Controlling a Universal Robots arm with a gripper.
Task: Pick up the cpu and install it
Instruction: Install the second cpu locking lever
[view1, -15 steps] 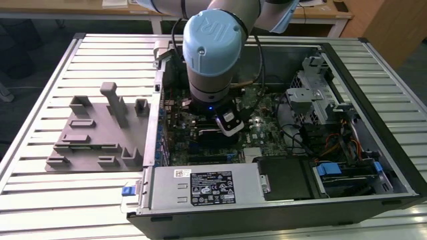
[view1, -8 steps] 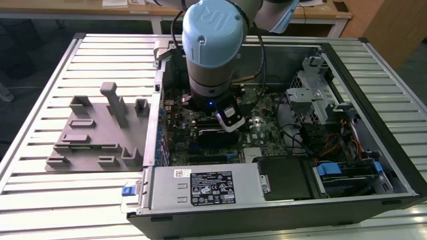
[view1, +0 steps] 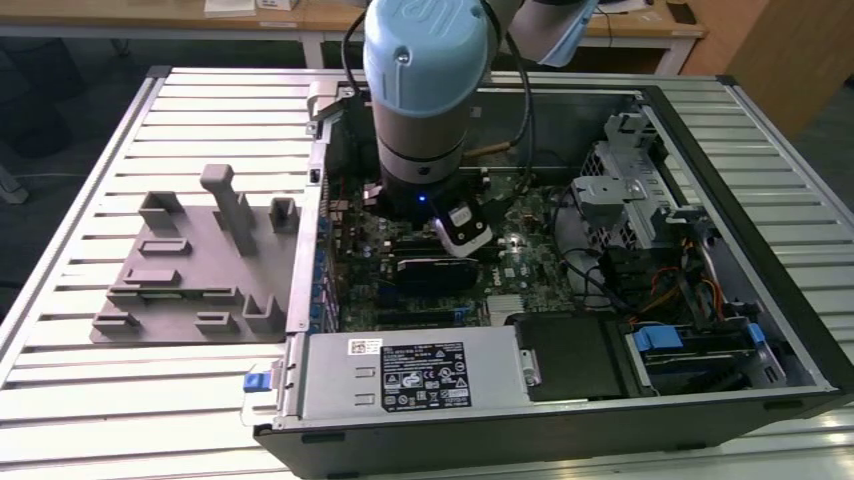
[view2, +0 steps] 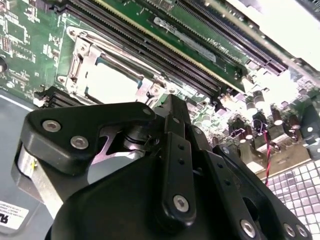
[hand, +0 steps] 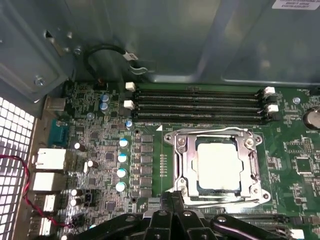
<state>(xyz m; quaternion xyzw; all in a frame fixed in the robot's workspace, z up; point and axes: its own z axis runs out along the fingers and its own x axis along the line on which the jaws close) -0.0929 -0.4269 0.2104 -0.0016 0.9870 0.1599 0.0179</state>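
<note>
First wrist view is showing the cpu sitting in its socket frame; your hand is hovering beside it, closed and empty—keep it square.

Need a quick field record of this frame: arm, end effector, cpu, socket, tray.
arm: reaches down into the open computer case, over the motherboard
end effector: black linkage just beside the socket; fingers shut on nothing
cpu: silver square lying inside the socket frame, in both wrist views
socket: metal frame around the cpu, next to the memory slots
tray: grey plastic tray on the table at the exterior view's left of the case
</note>
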